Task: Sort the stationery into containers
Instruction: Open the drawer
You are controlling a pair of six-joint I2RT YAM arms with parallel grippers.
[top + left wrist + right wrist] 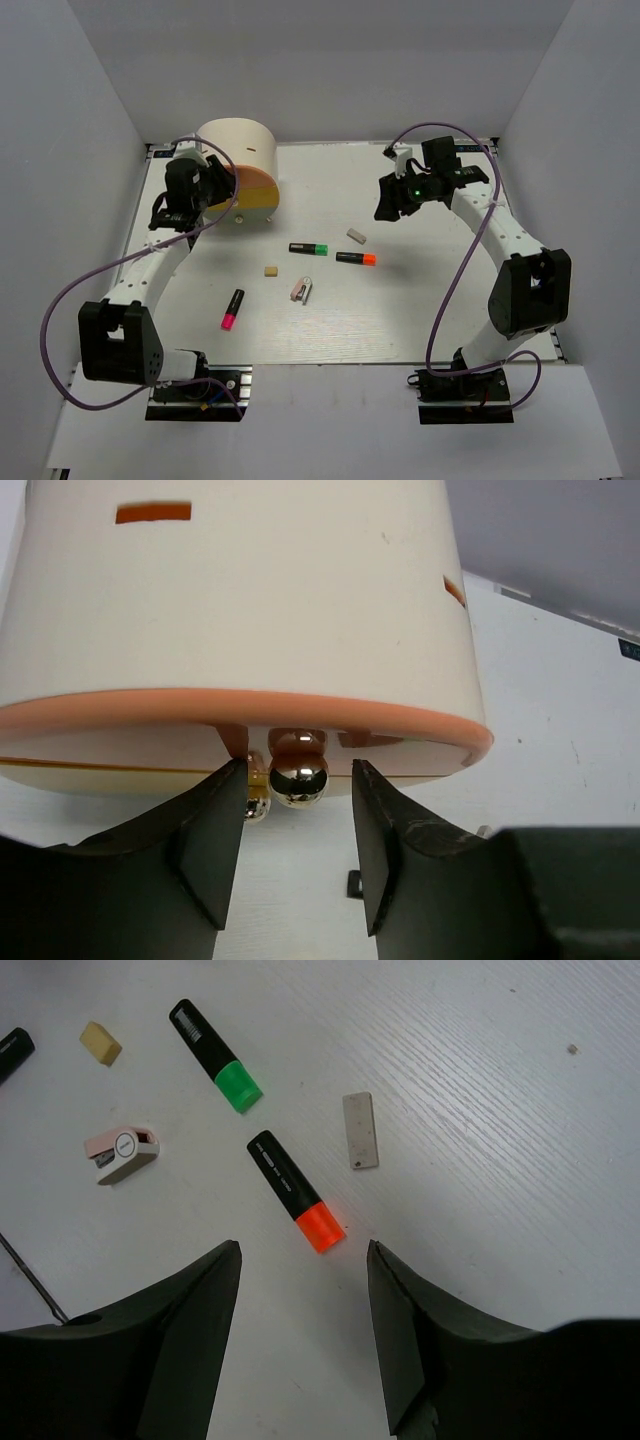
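Observation:
The cream cylindrical box (240, 150) with orange and yellow drawer tiers stands at the back left. My left gripper (298, 820) is open just in front of it, its jaws either side of a shiny round knob (298, 780) on the orange tier, not touching it. My right gripper (303, 1290) is open and empty, held above the table near the orange-capped marker (295, 1192). On the table lie the green-capped marker (310, 248), the orange-capped marker (356, 258), the pink-capped marker (232, 309), a grey eraser (356, 236), a tan eraser (270, 269) and a pinkish-white mini stapler.
White walls close in the table on three sides. A purple cable (70, 290) loops beside the left arm and another (450, 290) beside the right arm. A second, smaller knob (256, 808) shows below the orange tier.

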